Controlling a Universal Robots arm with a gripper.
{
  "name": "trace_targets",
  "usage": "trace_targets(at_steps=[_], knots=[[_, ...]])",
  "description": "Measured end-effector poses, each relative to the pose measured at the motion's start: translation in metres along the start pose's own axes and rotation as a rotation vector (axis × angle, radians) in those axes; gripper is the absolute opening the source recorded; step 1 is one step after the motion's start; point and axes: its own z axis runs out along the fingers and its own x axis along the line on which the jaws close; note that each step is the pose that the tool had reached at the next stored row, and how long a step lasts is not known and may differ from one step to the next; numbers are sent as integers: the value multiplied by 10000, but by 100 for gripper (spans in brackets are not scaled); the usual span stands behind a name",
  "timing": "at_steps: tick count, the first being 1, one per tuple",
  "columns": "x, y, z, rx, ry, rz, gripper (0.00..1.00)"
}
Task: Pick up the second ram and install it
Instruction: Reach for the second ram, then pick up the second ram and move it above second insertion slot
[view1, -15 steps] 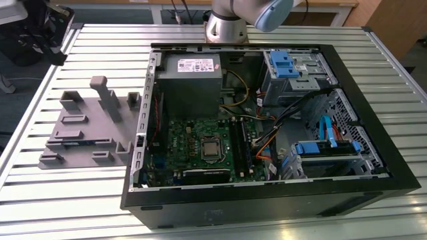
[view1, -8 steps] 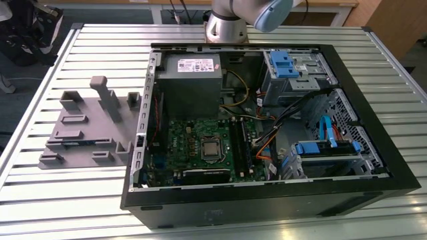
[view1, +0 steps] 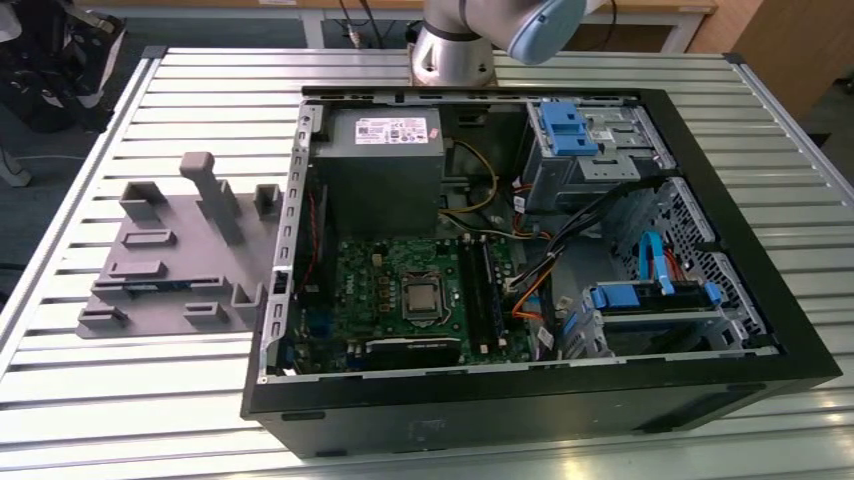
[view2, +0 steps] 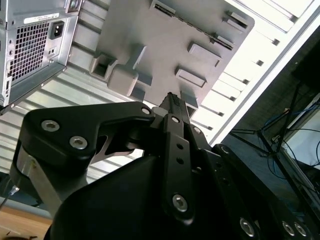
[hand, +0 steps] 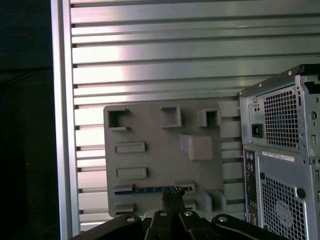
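First wrist view, second ram (hand: 145, 190) in grey tray (hand: 160, 165) slot, tool (hand: 172, 196) nearby

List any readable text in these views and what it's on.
Power supply sticker, exterior view: print too small to read.
Rear-panel sticker, in both wrist views: blurred, unreadable.
Grey tray and RAM stick: no print seen.
Nothing legible overall.
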Motion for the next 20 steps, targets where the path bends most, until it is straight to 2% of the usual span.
trace_targets(at_steps=[3,12,20], knots=[[22,-4,-1,0,0,-9,11],[24,-4,1,-31,66,-1500,11],[23,-5,1,100,105,-2342,11]])
